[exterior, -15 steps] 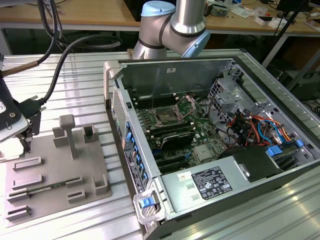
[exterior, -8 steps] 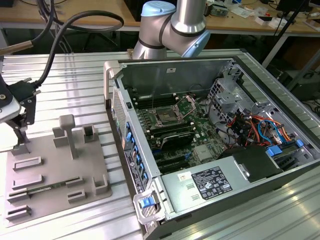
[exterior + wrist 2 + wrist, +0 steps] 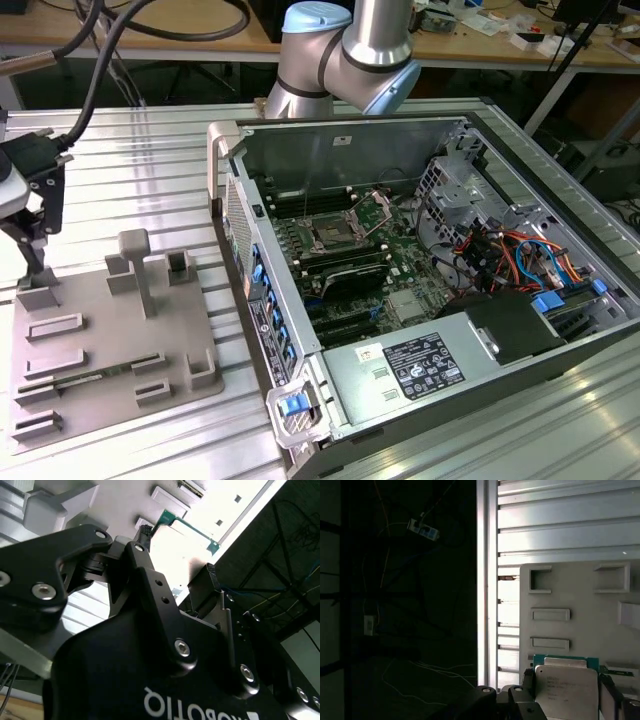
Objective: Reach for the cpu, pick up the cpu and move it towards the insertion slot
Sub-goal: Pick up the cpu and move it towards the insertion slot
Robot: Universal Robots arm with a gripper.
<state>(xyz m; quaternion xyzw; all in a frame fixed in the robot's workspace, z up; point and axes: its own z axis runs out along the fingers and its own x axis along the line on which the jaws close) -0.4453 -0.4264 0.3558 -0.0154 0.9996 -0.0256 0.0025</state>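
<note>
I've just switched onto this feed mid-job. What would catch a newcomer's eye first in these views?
The open computer case takes up the exterior view's centre and right, and the shiny insertion slot stands out on its green board. At the exterior view's far left, the gripper hangs well above the grey tray. In the first wrist view, the silvery cpu sits right at the gripper, with that tray behind it.

Arm [image 3: 352, 62] was silver-grey, rounded joints | end cap [image 3: 316, 18] was pale blue | gripper [image 3: 34, 255] was matte black, angular plates | screws [image 3: 182, 647] were silver hex-socket | lettering [image 3: 200, 706] was white | cables [image 3: 92, 60] were thick, black
</note>
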